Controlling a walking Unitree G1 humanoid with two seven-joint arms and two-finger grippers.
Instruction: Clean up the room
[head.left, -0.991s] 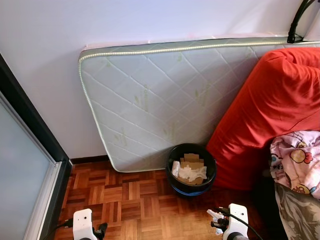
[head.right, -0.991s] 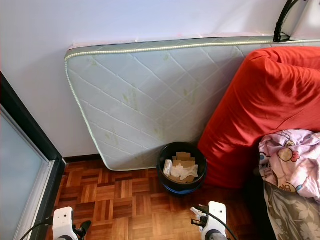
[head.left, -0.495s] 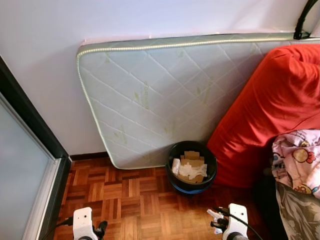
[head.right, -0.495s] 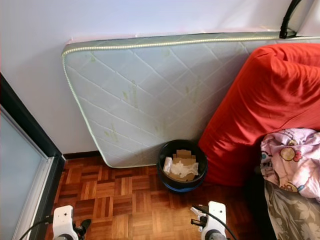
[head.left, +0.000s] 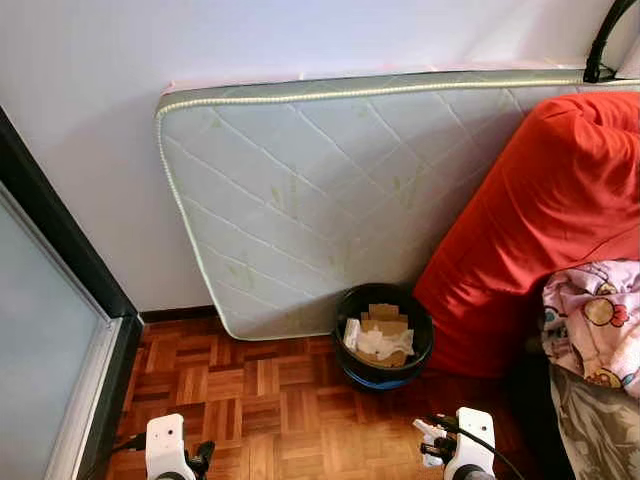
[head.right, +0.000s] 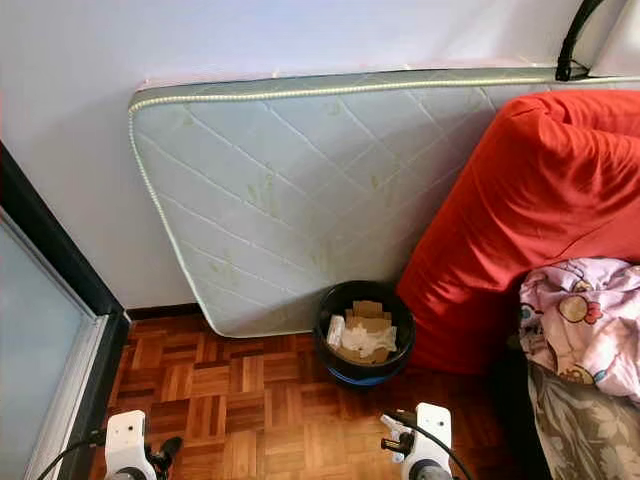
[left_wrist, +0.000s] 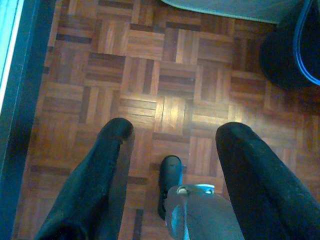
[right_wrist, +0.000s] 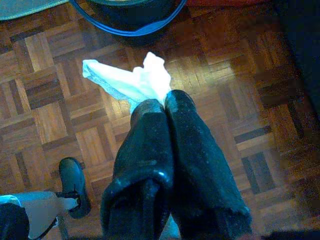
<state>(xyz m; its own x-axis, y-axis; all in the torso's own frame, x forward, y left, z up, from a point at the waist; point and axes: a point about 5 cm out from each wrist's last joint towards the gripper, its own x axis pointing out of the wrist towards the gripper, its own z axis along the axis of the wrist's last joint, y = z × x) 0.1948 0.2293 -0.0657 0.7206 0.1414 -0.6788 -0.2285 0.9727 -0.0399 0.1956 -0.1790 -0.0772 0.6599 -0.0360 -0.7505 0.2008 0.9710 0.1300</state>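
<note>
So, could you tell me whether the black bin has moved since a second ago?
No. The black bin sits against the mattress's lower edge beside the red cushion, as before; only the camera shifted slightly.

Left arm: low at the bottom left of the head views, wrist housing white, pointing forward over the floor.
Left gripper (left_wrist: 172, 135): fingers (left_wrist: 107, 165) spread wide apart, nothing between them, hanging above the floor.
Right arm: low at the bottom right of the head views, white wrist housing with a black cable running off it.
Right gripper (right_wrist: 164, 100): fingers (right_wrist: 145, 145) pressed tight together, pinching a white tissue (right_wrist: 131, 82) at the tips; it sticks out forward past them.
Base: one black wheel (left_wrist: 169, 182) beneath the left wrist.
</note>
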